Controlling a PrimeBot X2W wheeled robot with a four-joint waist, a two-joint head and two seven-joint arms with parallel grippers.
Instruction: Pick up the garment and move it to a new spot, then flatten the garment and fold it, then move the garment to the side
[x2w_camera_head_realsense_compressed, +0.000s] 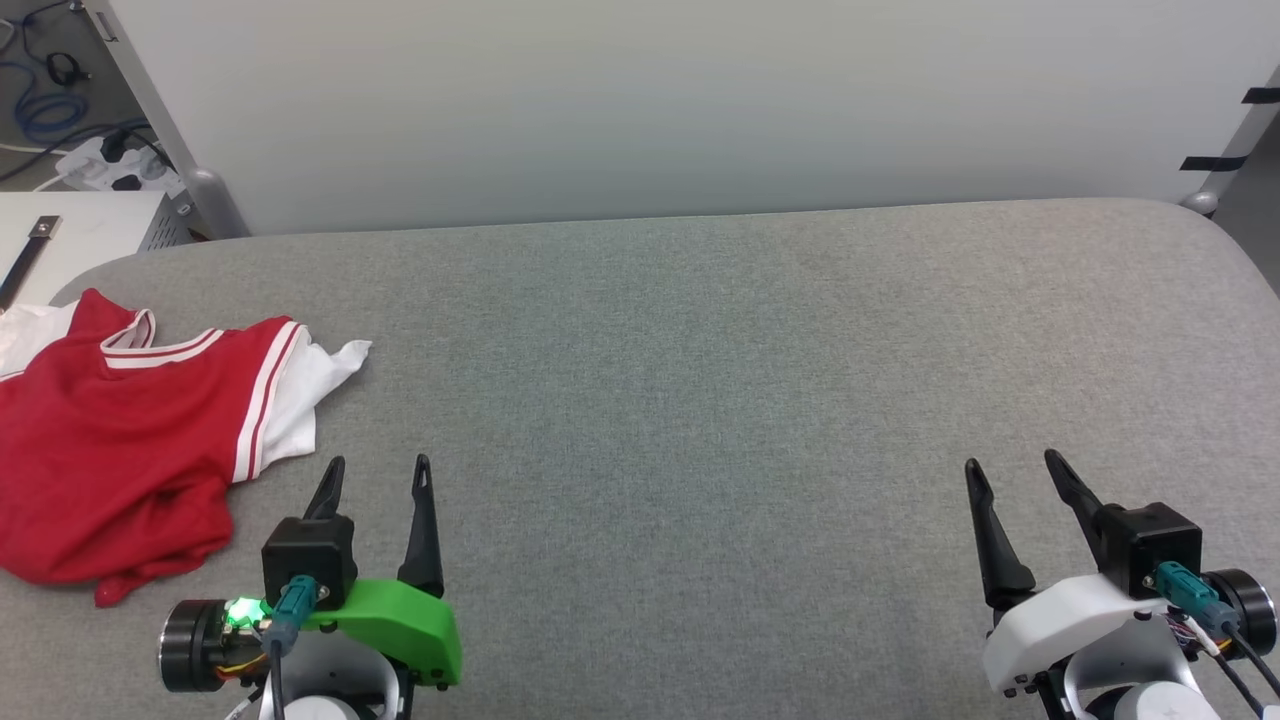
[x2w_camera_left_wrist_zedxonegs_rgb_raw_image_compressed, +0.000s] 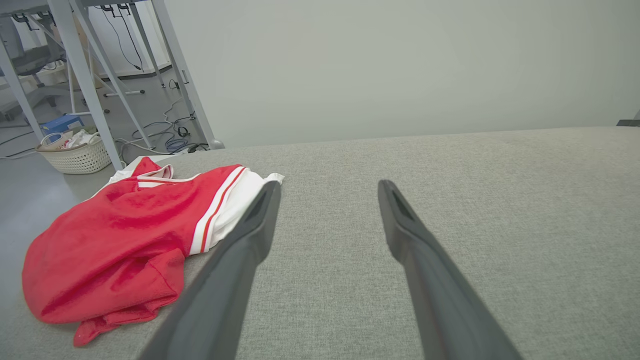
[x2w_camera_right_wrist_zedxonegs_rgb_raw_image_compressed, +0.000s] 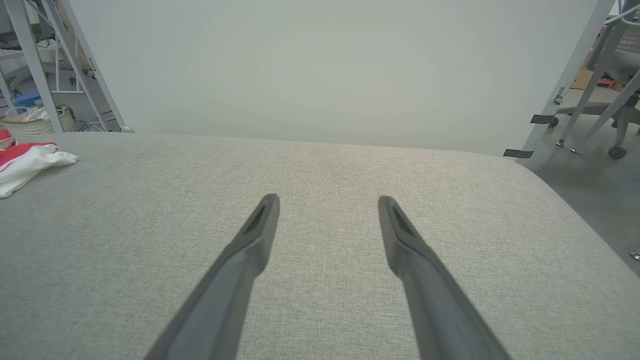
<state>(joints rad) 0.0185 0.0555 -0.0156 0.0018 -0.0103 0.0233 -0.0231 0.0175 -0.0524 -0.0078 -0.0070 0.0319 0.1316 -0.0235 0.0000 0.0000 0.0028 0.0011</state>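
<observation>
REMOTE STATION: The garment (x2w_camera_head_realsense_compressed: 130, 440) lies in a crumpled heap at the left end of the grey fabric-covered table (x2w_camera_head_realsense_compressed: 700, 400). Its red body is bunched on itself, and its striped neckline is turned toward the far side. One white sleeve with red-and-white trim spreads toward the table's middle. Part of the cloth runs past the left edge of my head view.

I have the left gripper (x2w_camera_head_realsense_compressed: 378, 462) near the table's front edge, just beside that white sleeve. Its two dark fingers are spread wide, with nothing but bare table fabric between them. In the left wrist view one finger (x2w_camera_left_wrist_zedxonegs_rgb_raw_image_compressed: 250, 235) crosses in front of the sleeve's hem, while the head view shows a narrow gap between fingertip and cloth.

The right gripper (x2w_camera_head_realsense_compressed: 1012, 460) is at the opposite end of the table, well apart from the garment. Its fingers are also parted and hold nothing. The right wrist view shows them over plain grey fabric, with the sleeve at that view's far left edge.

A pale wall panel (x2w_camera_head_realsense_compressed: 650, 100) stands behind the table. On the floor beyond the left end are a white woven basket (x2w_camera_left_wrist_zedxonegs_rgb_raw_image_compressed: 75, 156), slanted metal frame legs (x2w_camera_left_wrist_zedxonegs_rgb_raw_image_compressed: 82, 75) and loose cables (x2w_camera_left_wrist_zedxonegs_rgb_raw_image_compressed: 165, 137). An office chair (x2w_camera_right_wrist_zedxonegs_rgb_raw_image_compressed: 617, 70) stands past the right end.
</observation>
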